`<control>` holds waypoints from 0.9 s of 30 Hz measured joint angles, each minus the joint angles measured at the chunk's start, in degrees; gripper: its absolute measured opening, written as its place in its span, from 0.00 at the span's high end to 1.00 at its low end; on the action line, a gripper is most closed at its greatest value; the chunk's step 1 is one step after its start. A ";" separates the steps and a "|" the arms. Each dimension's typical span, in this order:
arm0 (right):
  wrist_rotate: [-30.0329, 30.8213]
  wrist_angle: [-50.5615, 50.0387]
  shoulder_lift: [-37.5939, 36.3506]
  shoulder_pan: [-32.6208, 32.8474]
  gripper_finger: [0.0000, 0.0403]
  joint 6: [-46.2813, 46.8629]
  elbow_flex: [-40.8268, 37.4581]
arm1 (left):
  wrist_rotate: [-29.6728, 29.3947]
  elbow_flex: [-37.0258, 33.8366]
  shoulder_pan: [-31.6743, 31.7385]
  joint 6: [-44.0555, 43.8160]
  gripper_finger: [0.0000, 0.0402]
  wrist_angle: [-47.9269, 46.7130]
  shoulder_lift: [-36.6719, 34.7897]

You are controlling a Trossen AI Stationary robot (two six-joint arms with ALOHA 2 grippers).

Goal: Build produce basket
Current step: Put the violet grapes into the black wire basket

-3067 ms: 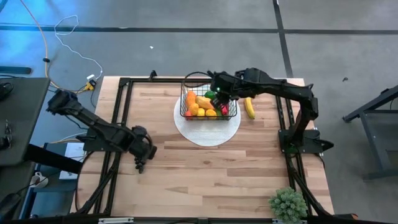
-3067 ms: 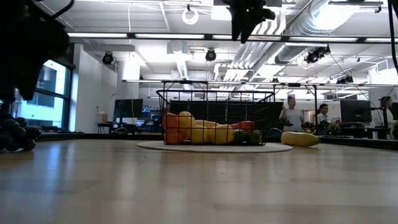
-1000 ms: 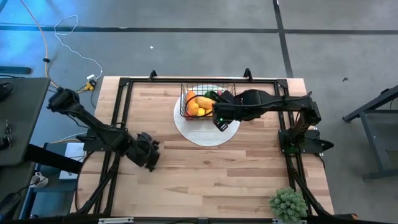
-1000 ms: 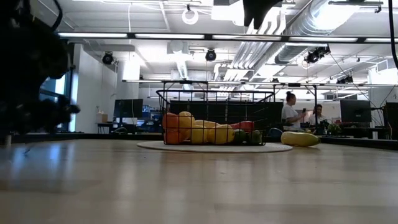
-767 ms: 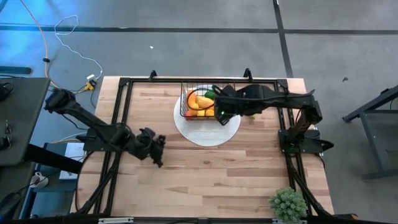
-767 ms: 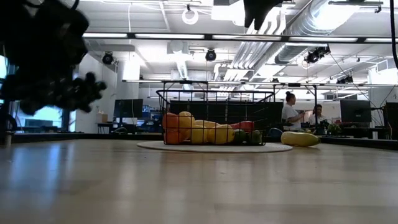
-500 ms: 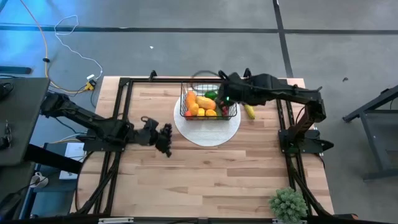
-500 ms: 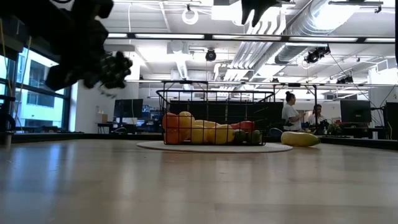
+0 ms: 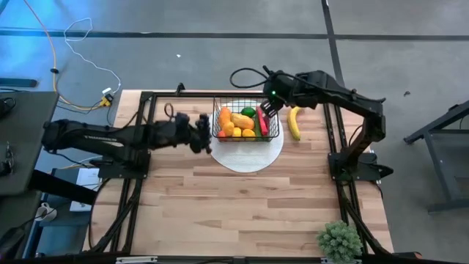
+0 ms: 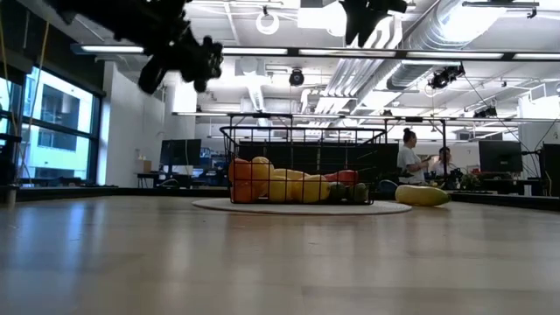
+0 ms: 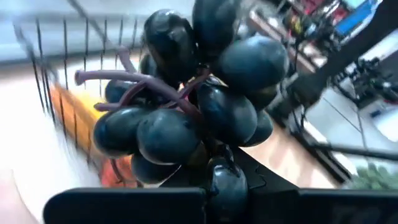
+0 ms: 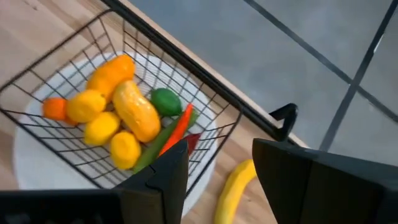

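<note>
The black wire basket (image 9: 246, 122) stands on a round white plate (image 9: 245, 155) and holds oranges, lemons, a mango, a lime and peppers (image 12: 134, 112). A yellow banana (image 9: 294, 122) lies on the table just right of it. My left gripper (image 9: 201, 136) is shut on a bunch of dark grapes (image 11: 193, 106) in the air, just left of the basket. My right gripper (image 12: 217, 180) hovers open over the basket's far right corner with nothing between its fingers. My left gripper holds the grape bunch by a thin part; the fingers stay in sight below the berries in the wrist view. The fingers reach roughly level from the table's left toward the basket. The bunch (image 10: 185, 54) is lifted well clear of the table, higher than the basket's rim.
A spiky green potted plant (image 9: 339, 240) stands at the table's near right corner. The black frame rails (image 9: 143, 132) run along the table's left, right and far sides. People (image 10: 408, 157) stand in the room far behind the table.
My left gripper has carried the grapes up and toward the table's far right, from the near left part of the table to just beside the basket. My right gripper has gone from over the plate's near side toward the far edge, to above the basket's far right corner.
</note>
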 joint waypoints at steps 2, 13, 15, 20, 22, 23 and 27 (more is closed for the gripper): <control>-0.05 0.00 0.08 -1.12 0.60 -1.67 0.00 | 0.00 2.27 2.78 3.86 0.99 0.27 0.23; -0.02 0.13 0.06 -7.48 0.60 -10.30 0.00 | 3.15 11.43 14.98 19.73 0.99 0.24 8.79; -0.04 0.13 0.08 -8.65 0.60 -11.54 0.00 | 4.02 12.62 16.18 20.45 0.99 0.27 11.60; -1.85 0.12 0.08 -11.54 0.60 -15.33 0.00 | 6.37 15.61 18.16 20.55 0.99 1.74 19.15; -3.54 0.11 0.08 -12.61 0.60 -16.55 0.00 | 7.19 17.16 18.59 21.02 0.99 1.79 22.00; -4.14 0.11 0.08 -13.15 0.60 -16.83 0.00 | 7.70 17.94 18.85 21.61 0.99 1.76 23.35; -5.36 0.11 0.08 -15.04 0.60 -17.98 0.00 | 8.30 20.82 19.55 24.60 0.99 1.79 27.93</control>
